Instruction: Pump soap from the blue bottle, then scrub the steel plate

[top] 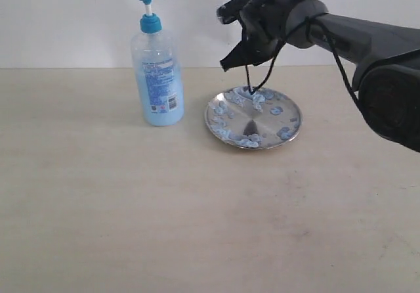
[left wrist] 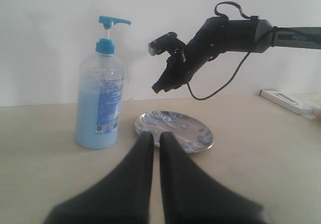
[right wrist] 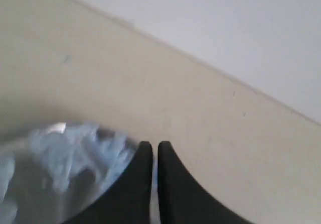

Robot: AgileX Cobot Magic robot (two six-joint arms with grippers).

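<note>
The blue bottle (top: 157, 76) stands upright on the table, left of the steel plate (top: 270, 123), with light blue soap (top: 159, 106) filling most of it. Pale blue soap blobs (top: 223, 119) dot the plate. My right gripper (top: 230, 60) hangs shut and empty above the plate's far rim, its tips pointing down toward the plate. In the right wrist view its fingertips (right wrist: 143, 149) sit over the plate's edge (right wrist: 55, 179). My left gripper (left wrist: 151, 133) is shut on nothing, high over the table and short of the plate (left wrist: 196, 129) and bottle (left wrist: 99, 108). It is out of the exterior view.
A black cable (top: 252, 89) dangles from the right wrist down to the plate's far side. A flat white object (left wrist: 288, 101) lies at the table's far right by the wall. The wall runs close behind the bottle and plate.
</note>
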